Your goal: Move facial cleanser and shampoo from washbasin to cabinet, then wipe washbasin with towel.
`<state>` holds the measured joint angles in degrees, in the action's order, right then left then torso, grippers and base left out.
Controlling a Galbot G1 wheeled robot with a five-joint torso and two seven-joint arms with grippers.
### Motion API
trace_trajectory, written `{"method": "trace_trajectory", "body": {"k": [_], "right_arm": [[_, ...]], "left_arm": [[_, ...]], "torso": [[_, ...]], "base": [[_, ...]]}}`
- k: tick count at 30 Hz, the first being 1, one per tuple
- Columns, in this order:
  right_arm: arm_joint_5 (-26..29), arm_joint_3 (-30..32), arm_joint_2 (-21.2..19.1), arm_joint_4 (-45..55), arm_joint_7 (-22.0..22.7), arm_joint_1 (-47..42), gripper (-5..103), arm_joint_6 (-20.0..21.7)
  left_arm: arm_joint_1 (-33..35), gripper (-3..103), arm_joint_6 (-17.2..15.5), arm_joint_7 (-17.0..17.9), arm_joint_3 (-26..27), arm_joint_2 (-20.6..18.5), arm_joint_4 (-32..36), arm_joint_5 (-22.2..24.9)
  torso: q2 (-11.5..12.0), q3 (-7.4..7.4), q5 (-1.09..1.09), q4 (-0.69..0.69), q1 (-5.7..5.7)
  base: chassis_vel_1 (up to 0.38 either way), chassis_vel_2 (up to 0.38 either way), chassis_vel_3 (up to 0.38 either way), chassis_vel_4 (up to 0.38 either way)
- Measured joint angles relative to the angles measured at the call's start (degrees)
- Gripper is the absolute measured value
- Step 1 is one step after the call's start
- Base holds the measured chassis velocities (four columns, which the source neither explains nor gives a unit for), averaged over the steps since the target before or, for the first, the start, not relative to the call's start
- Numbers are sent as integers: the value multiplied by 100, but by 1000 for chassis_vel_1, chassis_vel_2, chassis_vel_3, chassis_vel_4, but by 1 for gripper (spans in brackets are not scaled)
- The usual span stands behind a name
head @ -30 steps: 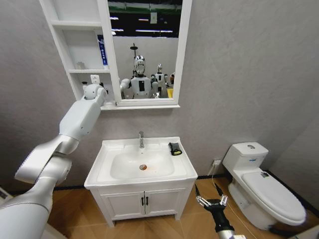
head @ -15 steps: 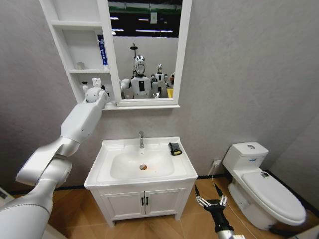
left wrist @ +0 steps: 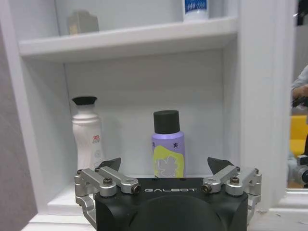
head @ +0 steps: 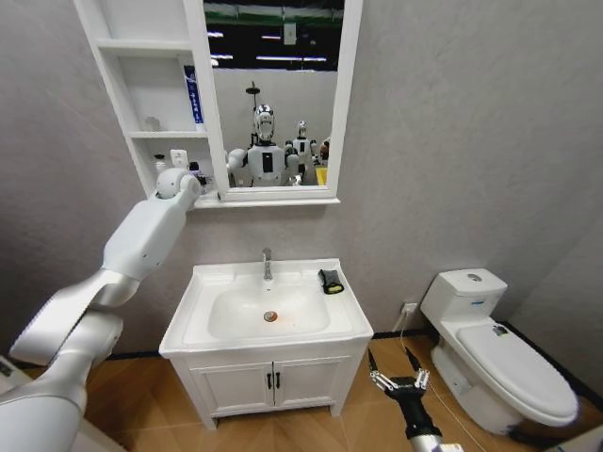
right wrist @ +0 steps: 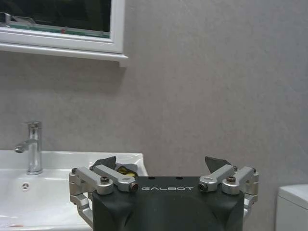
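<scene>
On the cabinet's (head: 141,94) lowest shelf stand a purple bottle (left wrist: 168,149) and a white bottle (left wrist: 87,132), both black-capped; I cannot tell which is the facial cleanser and which the shampoo. My left gripper (left wrist: 165,166) is open just in front of the purple bottle (head: 195,171), holding nothing. That left gripper (head: 179,179) hangs at the shelf's front. The black towel (head: 331,281) lies on the washbasin's (head: 217,275) right rim. Low beside the cupboard, my right gripper (head: 396,377) is open and empty.
A chrome tap (head: 267,264) rises at the basin's back. The mirror (head: 273,94) adjoins the cabinet. A blue-white tube (head: 192,94) stands on the middle shelf. The two-door cupboard (head: 273,381) sits under the basin, and a toilet (head: 490,348) stands at the right.
My left arm has drawn back and slightly down from the lowest shelf, uncovering the purple bottle standing there. The right arm has not moved.
</scene>
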<state>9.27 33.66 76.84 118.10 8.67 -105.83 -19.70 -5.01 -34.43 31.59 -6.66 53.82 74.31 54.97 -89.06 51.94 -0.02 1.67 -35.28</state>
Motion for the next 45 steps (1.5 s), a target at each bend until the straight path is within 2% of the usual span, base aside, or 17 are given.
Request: {"method": "trace_trajectory", "body": {"k": [4, 6, 8, 9, 11, 16, 19, 20, 22, 23, 25, 26, 28, 29, 32, 39, 45], "right_arm": [[126, 38, -60, -67, 205, 51, 100, 69], [138, 37, -72, -66, 204, 64, 100, 80], [148, 17, -76, -26, 195, 90, 100, 147], [148, 17, -76, -26, 195, 90, 100, 147], [82, 6, -29, -1, 183, 72, 100, 159], [-141, 57, 148, 96, 195, -137, 100, 117], [-204, 42, 176, 201, 264, -152, 100, 226], [-204, 42, 176, 201, 264, -152, 100, 226], [-209, 34, 146, 205, 289, -115, 100, 247], [-209, 34, 146, 205, 289, -115, 100, 247], [-201, 40, 80, 206, 337, -84, 100, 293], [-201, 40, 80, 206, 337, -84, 100, 293], [-204, 32, 34, 219, 423, -54, 100, 416], [-204, 32, 34, 219, 423, -54, 100, 416], [-225, -6, -19, 288, 570, -40, 100, 657], [-268, 7, -97, 434, 745, -111, 100, 1006], [-218, -52, -110, 521, 724, -181, 100, 1031]], "left_arm": [[1197, 100, 291, -295, 324, -1219, 1697, -61], [1477, 100, 390, -391, 442, -1452, 1992, -120], [2599, 100, 959, -881, 1025, -2055, 2897, -600], [2599, 100, 959, -881, 1025, -2055, 2897, -600], [3648, 100, 1135, -1059, 1732, -2397, 3554, -731], [5062, 100, 1190, -1129, 2655, -2478, 4215, -891], [6773, 100, 1183, -1010, 4012, -2110, 4941, -992], [6773, 100, 1183, -1010, 4012, -2110, 4941, -992], [8133, 100, 1138, -967, 4883, -1697, 5455, -1117], [8133, 100, 1138, -967, 4883, -1697, 5455, -1117], [9437, 100, 1217, -985, 5549, -942, 5912, -1534], [9437, 100, 1217, -985, 5549, -942, 5912, -1534], [10239, 100, 1262, -999, 5704, -4, 6232, -1848], [10239, 100, 1262, -999, 5704, -4, 6232, -1848], [10809, 100, 1490, -1141, 5452, 863, 6424, -2442], [11036, 100, 1606, -1282, 4938, 1745, 6582, -2922], [11011, 100, 1809, -1519, 5089, 1809, 6583, -3298]], "torso": [[0, 0, -6, -4, 2], [0, -1, -2, -6, 2], [-1, -1, -1, -6, 4], [-1, -1, -1, -6, 4], [-1, -1, 3, -6, 3], [-1, -1, 2, 2, 3], [-1, 0, 1, 1, 2], [-1, 0, 1, 1, 2], [-1, -1, 2, -5, 2], [-1, -1, 2, -5, 2], [-1, -1, 3, -5, 3], [-1, -1, 3, -5, 3], [-1, -1, 2, -5, 3], [-1, -1, 2, -5, 3], [-1, -1, 4, -4, 3], [0, 0, 3, -1, 2], [0, 0, 3, -2, 2]], "base": [[0, 0, 0, 0], [0, 0, 0, 0], [0, 0, 0, 0], [0, 0, 0, 0], [0, 0, 0, 0], [0, 0, 0, 0], [0, 0, 0, 0], [0, 0, 0, 0], [0, 0, 0, 0], [0, 0, 0, 0], [0, 0, 0, 0], [0, 0, 0, 0], [0, 0, 0, 0], [0, 0, 0, 0], [0, 0, 0, 0], [0, 0, 0, 0], [0, 0, 0, 0]]}}
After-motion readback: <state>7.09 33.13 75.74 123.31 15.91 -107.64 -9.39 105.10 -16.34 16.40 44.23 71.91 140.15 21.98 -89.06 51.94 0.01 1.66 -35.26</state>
